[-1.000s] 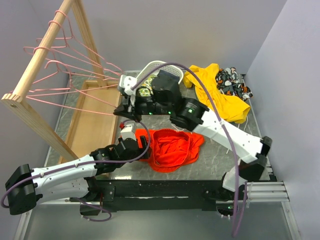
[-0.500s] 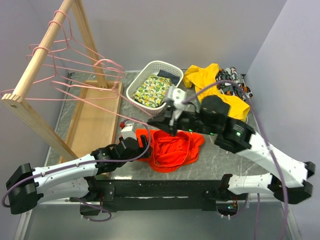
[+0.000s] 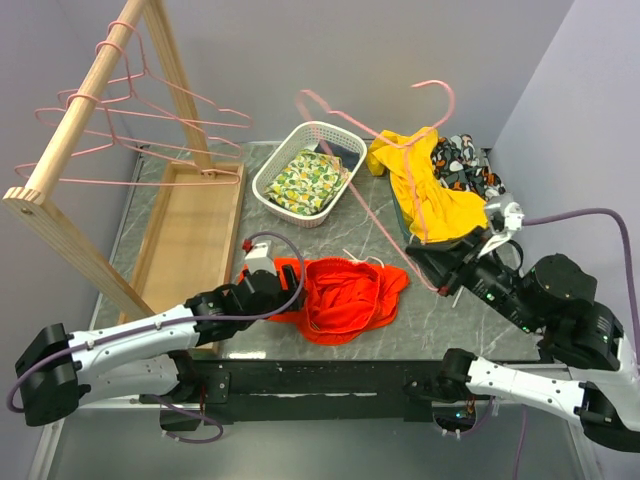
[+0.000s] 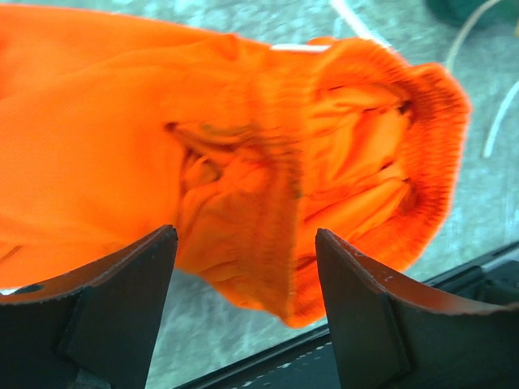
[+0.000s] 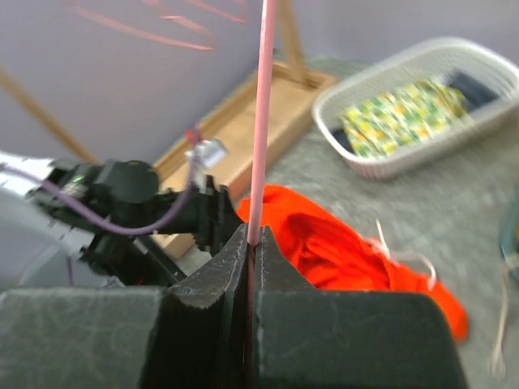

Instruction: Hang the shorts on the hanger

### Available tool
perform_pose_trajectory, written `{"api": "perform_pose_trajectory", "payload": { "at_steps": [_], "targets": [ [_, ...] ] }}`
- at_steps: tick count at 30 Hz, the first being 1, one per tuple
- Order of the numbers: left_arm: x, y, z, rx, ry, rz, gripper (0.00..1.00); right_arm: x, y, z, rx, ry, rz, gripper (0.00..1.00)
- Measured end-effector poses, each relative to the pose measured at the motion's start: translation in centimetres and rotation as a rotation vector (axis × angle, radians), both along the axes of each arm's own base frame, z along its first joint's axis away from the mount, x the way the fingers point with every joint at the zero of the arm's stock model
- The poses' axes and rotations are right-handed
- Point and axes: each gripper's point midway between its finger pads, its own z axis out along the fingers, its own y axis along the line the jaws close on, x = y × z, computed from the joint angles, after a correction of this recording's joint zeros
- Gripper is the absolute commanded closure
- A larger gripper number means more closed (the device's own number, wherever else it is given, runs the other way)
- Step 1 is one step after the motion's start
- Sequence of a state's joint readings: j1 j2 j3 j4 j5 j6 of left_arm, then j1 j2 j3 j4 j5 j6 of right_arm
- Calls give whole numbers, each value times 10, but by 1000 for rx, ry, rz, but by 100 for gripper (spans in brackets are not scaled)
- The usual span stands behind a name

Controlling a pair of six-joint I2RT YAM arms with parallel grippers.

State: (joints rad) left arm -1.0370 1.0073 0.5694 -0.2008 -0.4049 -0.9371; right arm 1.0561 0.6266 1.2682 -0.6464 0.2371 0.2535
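The orange-red shorts (image 3: 350, 295) lie crumpled on the table's near middle, their white drawstring trailing toward the back. My left gripper (image 3: 281, 293) sits at their left edge. In the left wrist view it (image 4: 245, 237) stands open, with a fold of the shorts (image 4: 243, 162) lying between the fingers. My right gripper (image 3: 438, 271) is over the table's right side, shut on the wire of a pink hanger (image 3: 360, 170). The hanger slants up and back over the table with its hook high. The right wrist view shows the wire (image 5: 261, 121) pinched between the shut right gripper (image 5: 252, 237).
A white basket (image 3: 272, 170) holding a lemon-print cloth stands at the back middle. A yellow garment (image 3: 430, 190) and a patterned cloth (image 3: 465, 165) lie at the back right. The wooden rack (image 3: 85, 125) with more pink hangers (image 3: 140, 115) and its base tray (image 3: 195, 235) fill the left.
My right arm has swung from the rack across to the table's right side, carrying the hanger off the rack. The left gripper's jaws have narrowed a little around the shorts' edge.
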Motion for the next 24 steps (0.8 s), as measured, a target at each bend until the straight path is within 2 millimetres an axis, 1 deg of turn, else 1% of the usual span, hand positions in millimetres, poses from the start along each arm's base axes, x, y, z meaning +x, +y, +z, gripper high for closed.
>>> {"api": "perform_pose_trajectory", "payload": {
  "at_steps": [1, 3, 4, 7, 8, 9, 10, 12, 13, 16, 17, 19, 22, 24],
  "targets": [
    [1, -3, 3, -5, -3, -7, 27, 2, -7, -4, 7, 24, -40, 100],
    [3, -12, 9, -16, -9, -23, 27, 8, -20, -21, 7, 97, -125, 100],
    [5, -15, 11, -16, -13, -27, 27, 10, -24, -29, -2, 123, -153, 100],
    [7, -23, 11, 0, -9, -31, 29, 15, -31, -68, -66, 225, -237, 100],
    [9, -25, 10, 10, -7, -25, 33, 15, -33, -82, -92, 256, -253, 100],
    [12, -25, 8, 28, -4, -13, 35, 14, -34, -94, -120, 286, -265, 100],
    [14, -25, 5, 49, 3, 0, 36, 13, -35, -104, -140, 308, -274, 100],
    [22, -26, 1, 93, 7, 37, 45, 9, -40, -121, -179, 357, -289, 100],
    [26, -26, -2, 110, 9, 52, 48, 7, -41, -127, -192, 376, -290, 100],
    [41, -23, -10, 158, 21, 108, 73, -2, -43, -136, -205, 423, -272, 100],
    [45, -20, -12, 169, 24, 126, 77, -5, -43, -139, -209, 438, -262, 100],
    [56, -13, -17, 192, 31, 164, 83, -13, -43, -145, -227, 475, -233, 100],
    [68, 4, -19, 218, 36, 217, 87, -27, -41, -153, -254, 527, -172, 100],
    [77, 11, -15, 221, 33, 240, 88, -38, -40, -153, -264, 557, -123, 100]
  ]
}}
